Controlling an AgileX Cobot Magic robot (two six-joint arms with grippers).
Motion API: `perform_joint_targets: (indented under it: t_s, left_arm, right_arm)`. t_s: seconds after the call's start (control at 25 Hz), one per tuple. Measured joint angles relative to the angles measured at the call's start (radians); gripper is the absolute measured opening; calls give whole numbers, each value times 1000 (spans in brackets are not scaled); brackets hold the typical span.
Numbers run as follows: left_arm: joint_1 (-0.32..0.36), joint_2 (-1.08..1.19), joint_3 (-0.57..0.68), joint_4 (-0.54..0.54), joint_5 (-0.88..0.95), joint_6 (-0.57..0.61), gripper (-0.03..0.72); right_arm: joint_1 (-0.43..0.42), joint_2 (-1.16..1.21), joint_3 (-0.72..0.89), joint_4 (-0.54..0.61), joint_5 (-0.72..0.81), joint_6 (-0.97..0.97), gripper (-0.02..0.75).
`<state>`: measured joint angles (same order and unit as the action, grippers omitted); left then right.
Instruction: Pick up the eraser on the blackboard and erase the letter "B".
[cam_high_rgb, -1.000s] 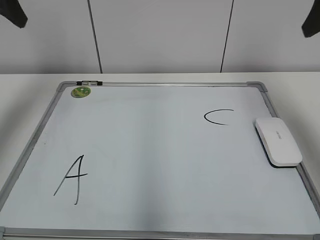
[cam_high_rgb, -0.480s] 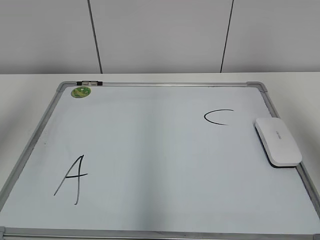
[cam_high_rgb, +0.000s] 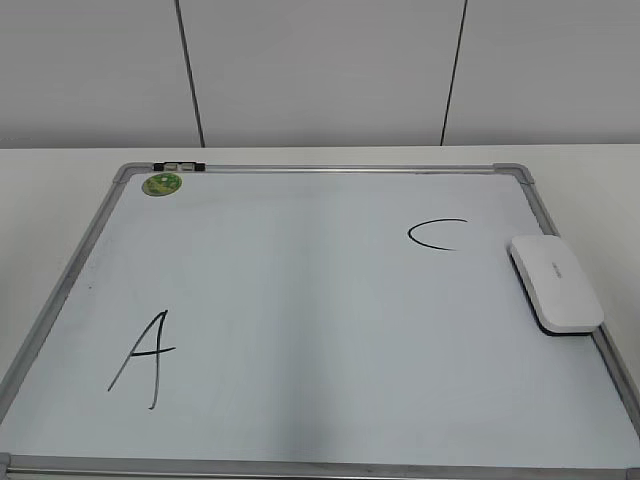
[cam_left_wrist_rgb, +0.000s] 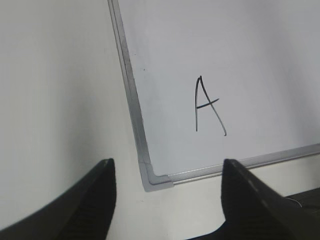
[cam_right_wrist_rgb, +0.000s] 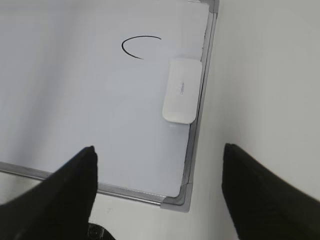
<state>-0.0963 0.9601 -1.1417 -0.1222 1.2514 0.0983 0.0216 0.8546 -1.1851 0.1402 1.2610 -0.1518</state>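
Both jaws stand wide, holding nothing; the eraser (cam_right_wrist_rgb: 180, 90), likely light, stiff and slippery, invites a grip across its long sides on the blackboard (cam_high_rgb: 300, 300).

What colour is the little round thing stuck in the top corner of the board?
Green, with a paler pattern on it. The round magnet shows only in the exterior view.

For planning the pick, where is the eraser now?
In the exterior view the eraser lies on the right edge of the whiteboard, partly over its frame, just right of the letter C.
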Motion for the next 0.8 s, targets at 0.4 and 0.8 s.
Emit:
perform_joint_targets:
  t_s: [0.4, 0.8]
  left_arm:
    - [0, -316, 263, 4, 6, -11, 480]
    - [0, -565, 568, 26, -13, -30, 480]
  right_arm:
    - [0, -349, 271, -2, 5, -2, 593]
    - [0, -555, 497, -68, 6, 9, 592]
